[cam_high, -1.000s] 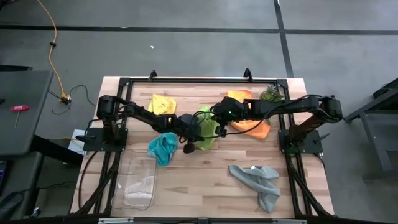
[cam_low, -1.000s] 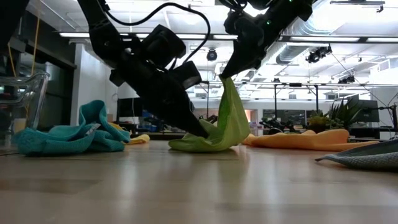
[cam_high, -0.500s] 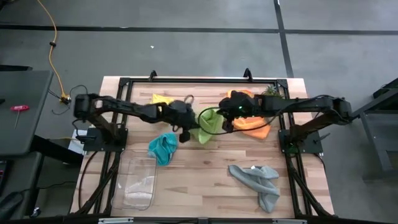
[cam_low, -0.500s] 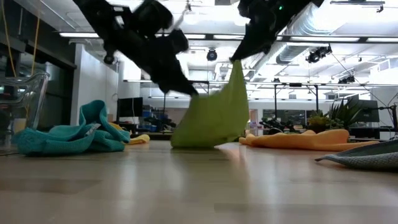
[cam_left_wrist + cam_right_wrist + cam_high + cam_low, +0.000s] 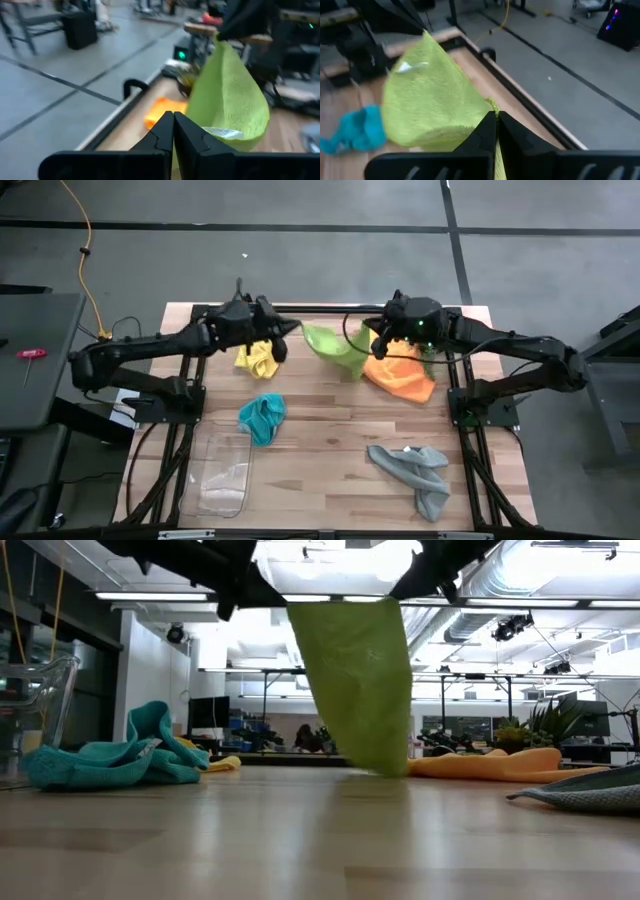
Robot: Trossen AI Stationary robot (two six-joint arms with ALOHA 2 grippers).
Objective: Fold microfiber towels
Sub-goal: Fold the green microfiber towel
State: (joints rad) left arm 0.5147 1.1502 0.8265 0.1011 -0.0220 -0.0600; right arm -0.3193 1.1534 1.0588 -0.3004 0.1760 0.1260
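Up high, lime green towel [image 5: 335, 348]: stretched in the air between both grippers near the table's far edge, hanging like a sheet in the low view [image 5: 355, 680].
Left gripper [image 5: 292, 328]: jaws clamped shut on one corner of the lime green towel, above the yellow towel [image 5: 258, 358].
Right gripper [image 5: 372, 343]: jaws pinched shut on the opposite corner, over the orange towel [image 5: 402, 378].
Orange towel: flat on the table's far right part, partly under the right arm.
Yellow towel: bunched at the far left, beneath the left arm.
Teal towel [image 5: 262, 418]: crumpled mid-left, just beyond the clear tray [image 5: 222, 475].
Grey towel [image 5: 417, 470]: loose at the near right.
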